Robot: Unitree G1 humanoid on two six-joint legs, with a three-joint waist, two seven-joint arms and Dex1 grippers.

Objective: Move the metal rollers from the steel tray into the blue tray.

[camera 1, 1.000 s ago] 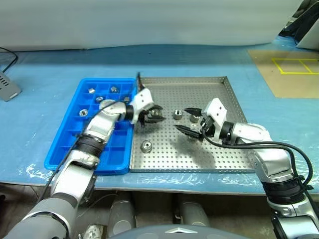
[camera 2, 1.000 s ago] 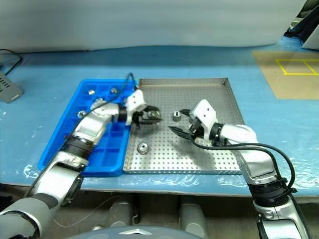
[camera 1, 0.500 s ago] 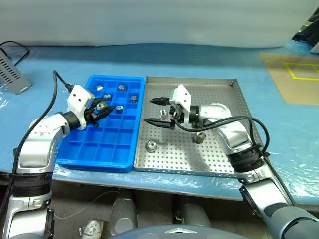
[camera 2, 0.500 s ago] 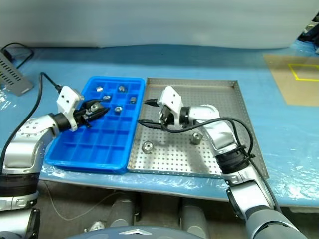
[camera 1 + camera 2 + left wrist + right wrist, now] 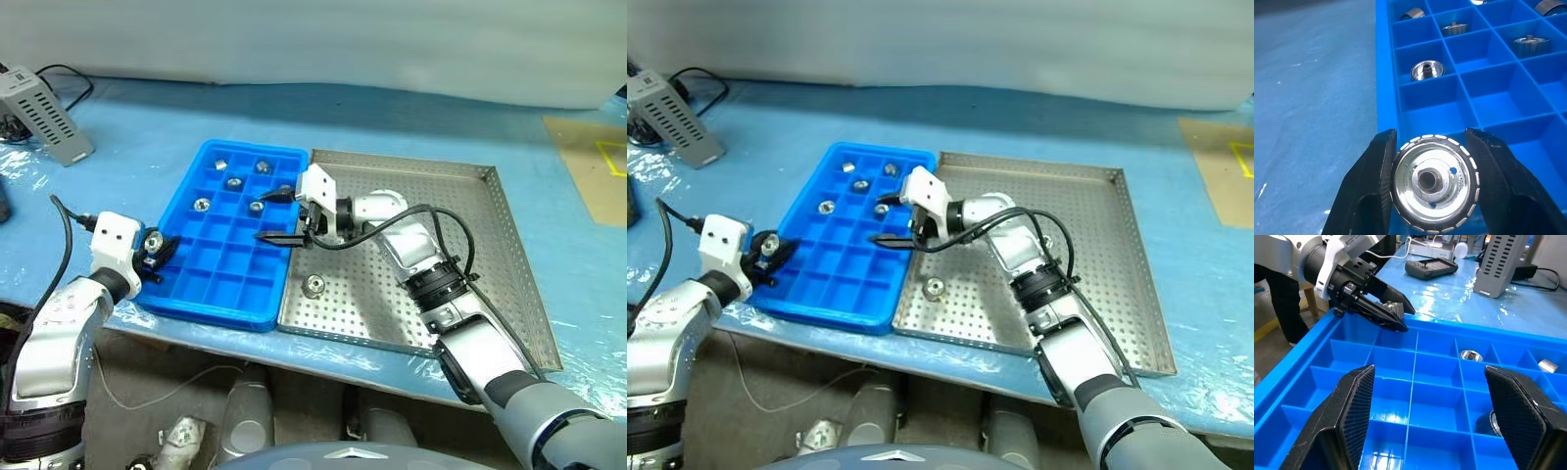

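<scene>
Left pincer (image 5: 1430, 183), roller (image 5: 1433, 182) now tray-edge.

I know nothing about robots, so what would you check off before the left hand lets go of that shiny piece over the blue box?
1. Roller gripped between the left hand fingers: ok, it sits squarely between them.
2. Left hand over the blue tray: not ok, it is only at the tray's outer edge, not above a compartment.
3. Empty compartments nearby: ok, most of the squares close to that hand are bare.
4. Right hand clear of the drop spot: ok, it hangs open over the tray's opposite side, holding nothing.
5. Work left in the steel tray: ok, one roller lies near its blue-tray side; others may be hidden behind the right arm, cannot tell.
</scene>
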